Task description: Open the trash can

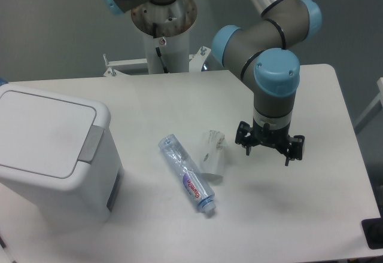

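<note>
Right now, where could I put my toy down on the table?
Bare table lies behind the plastic bottle, and along the front right edge. It is crowded mid-table: bottle, crumpled cup and gripper. The trash can fills the left.

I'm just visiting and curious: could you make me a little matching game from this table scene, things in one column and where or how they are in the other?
Things:
1. trash can
2. plastic bottle
3. crumpled clear cup
4. claw

Descriptions:
A. hangs above the table, right of the other things
B. lies on its side, cap end toward the camera
C. stands at the left edge, lid shut
D. lies just right of the bottle

Pairs: 1-C, 2-B, 3-D, 4-A
</note>
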